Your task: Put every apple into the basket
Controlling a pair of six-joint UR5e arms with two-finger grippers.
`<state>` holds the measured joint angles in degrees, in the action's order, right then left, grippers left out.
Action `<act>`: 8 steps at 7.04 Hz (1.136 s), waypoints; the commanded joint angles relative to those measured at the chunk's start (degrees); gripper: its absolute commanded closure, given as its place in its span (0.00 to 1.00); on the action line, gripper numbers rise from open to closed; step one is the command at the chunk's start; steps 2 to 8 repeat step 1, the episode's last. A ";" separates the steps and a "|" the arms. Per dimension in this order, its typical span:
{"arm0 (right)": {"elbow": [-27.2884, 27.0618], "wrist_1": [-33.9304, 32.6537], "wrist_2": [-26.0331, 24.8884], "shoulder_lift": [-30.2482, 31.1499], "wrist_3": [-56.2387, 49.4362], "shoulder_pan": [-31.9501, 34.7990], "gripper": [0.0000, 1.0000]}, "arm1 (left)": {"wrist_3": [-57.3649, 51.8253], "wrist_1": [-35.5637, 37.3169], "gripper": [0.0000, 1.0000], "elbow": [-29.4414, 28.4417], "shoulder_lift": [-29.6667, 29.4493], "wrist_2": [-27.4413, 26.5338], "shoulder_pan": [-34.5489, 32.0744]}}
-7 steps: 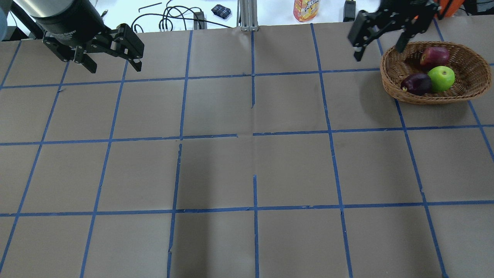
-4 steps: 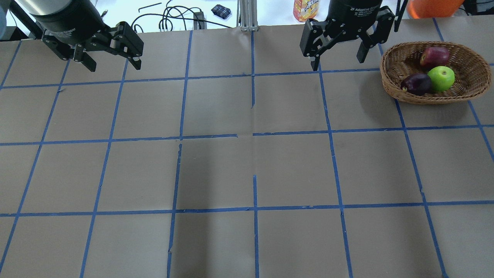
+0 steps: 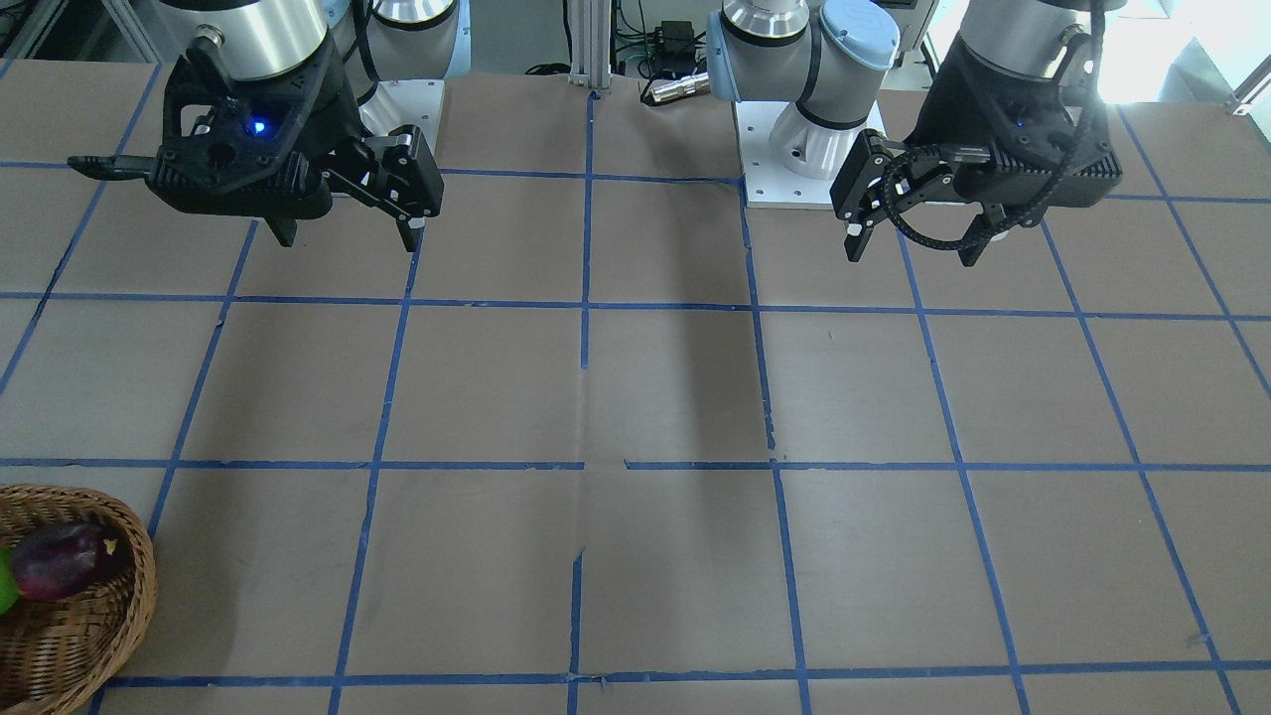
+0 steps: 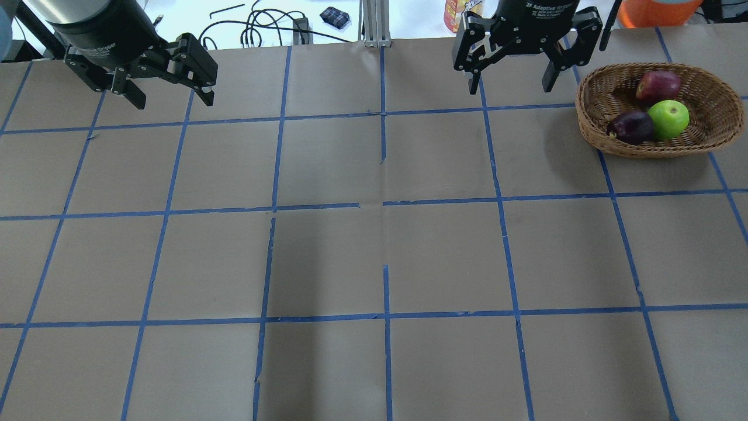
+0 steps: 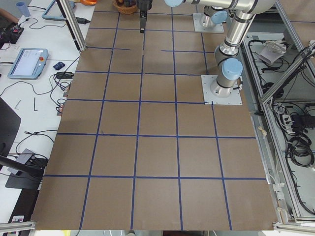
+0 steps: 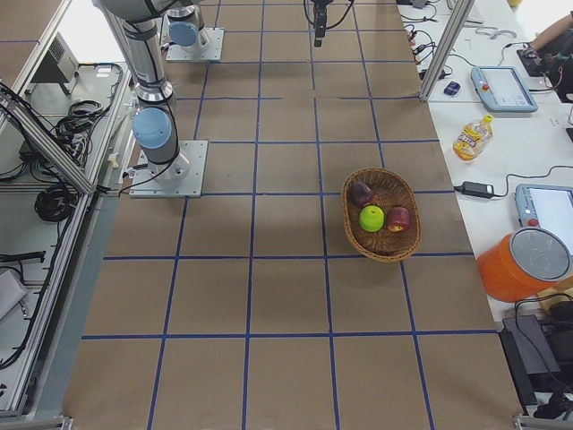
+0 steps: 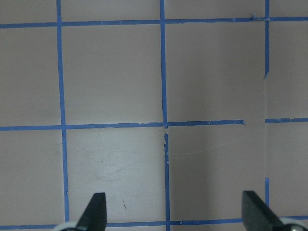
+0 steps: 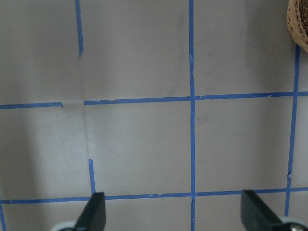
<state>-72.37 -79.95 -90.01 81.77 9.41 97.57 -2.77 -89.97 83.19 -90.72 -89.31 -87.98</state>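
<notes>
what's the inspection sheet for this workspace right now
surface: brown-paper table with a blue tape grid, tape gapped in places
job's things: red apple, purple eggplant and green apple all lie inside the basket
clutter: nothing seen
grippers: left gripper and right gripper both open, fingers empty, above the table; the right one is beside the basket
cables: black cables on the white bench past the far edge
surroundings: yellow bottle, orange bucket, pendant
</notes>
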 commanded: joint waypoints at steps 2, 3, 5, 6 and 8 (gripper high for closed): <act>-0.06 -0.21 0.01 -0.12 0.17 -0.02 0.00 | -0.13 -0.12 0.00 -0.04 0.02 -0.16 0.00; -0.06 -0.21 0.01 -0.12 0.17 -0.02 0.00 | -0.13 -0.12 0.00 -0.04 0.02 -0.16 0.00; -0.06 -0.21 0.01 -0.12 0.17 -0.02 0.00 | -0.13 -0.12 0.00 -0.04 0.02 -0.16 0.00; -0.06 -0.21 0.01 -0.12 0.17 -0.02 0.00 | -0.13 -0.12 0.00 -0.04 0.02 -0.16 0.00; -0.06 -0.21 0.01 -0.12 0.17 -0.02 0.00 | -0.13 -0.12 0.00 -0.04 0.02 -0.16 0.00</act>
